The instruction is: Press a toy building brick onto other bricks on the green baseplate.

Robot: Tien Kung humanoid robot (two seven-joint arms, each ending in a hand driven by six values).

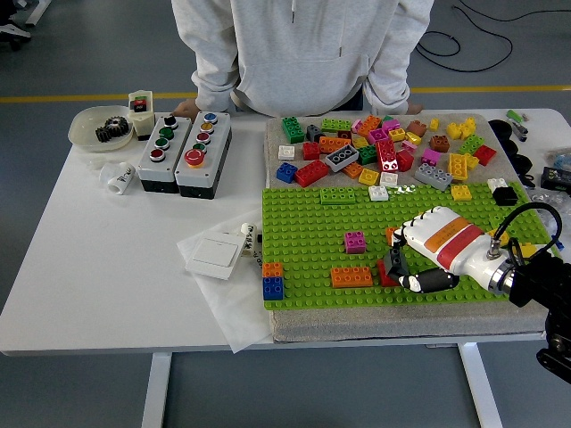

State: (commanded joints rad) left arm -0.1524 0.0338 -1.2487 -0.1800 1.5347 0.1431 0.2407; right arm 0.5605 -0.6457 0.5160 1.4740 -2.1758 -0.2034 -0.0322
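The green baseplate (312, 241) lies on the right half of the table. On it sit a pink brick (355, 242), a long orange brick (351, 276), a flat green brick (337, 195) and an orange-on-blue stack (273, 281) at its left edge. My right hand (406, 266), white with an orange and red band, reaches in from the right and hovers low over a red brick (384, 276), covering most of it. A small orange brick (390, 234) peeks out just behind the hand. Whether the hand touches the red brick is hidden. The left arm is out of sight.
Several loose bricks (384, 147) are piled behind the baseplate. Two button boxes (178, 153) and a bowl of gears (101, 129) stand at the back left, and a white switch plate (214, 256) lies on a plastic sheet. A person (303, 53) stands at the far side.
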